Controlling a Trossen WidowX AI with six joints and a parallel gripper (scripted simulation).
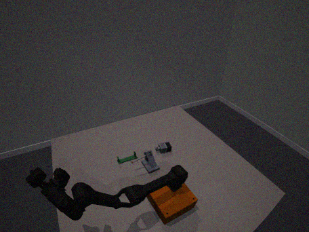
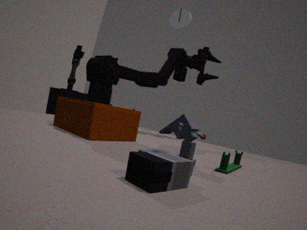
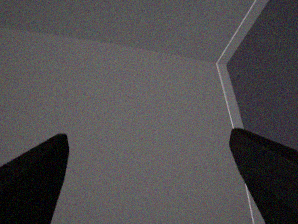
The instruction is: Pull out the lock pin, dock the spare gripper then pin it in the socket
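The grey mount [image 1: 150, 165] [image 2: 187, 150] stands on the table with a tilted socket head on its post. The lock pin [image 1: 138, 159] [image 2: 201, 135] sits through that socket and sticks out toward the green rack's side; its end looks red in the exterior view. The spare gripper [image 1: 165, 147] [image 2: 151, 172], a grey and black block, lies on the table beside the mount, outside the socket. Its spigot [image 1: 157, 148] points toward the mount in the top view. My gripper [image 1: 49, 176] [image 2: 219, 70] [image 3: 151, 139] is open and empty, high above the table and away from mount, pin and spare gripper.
A green rack [image 1: 127, 159] [image 2: 229, 168] with two uprights stands near the pin's outer end. A large orange box [image 1: 176, 203] [image 2: 114, 122] stands by the arm's base. The wrist view shows only walls and floor beyond the fingers.
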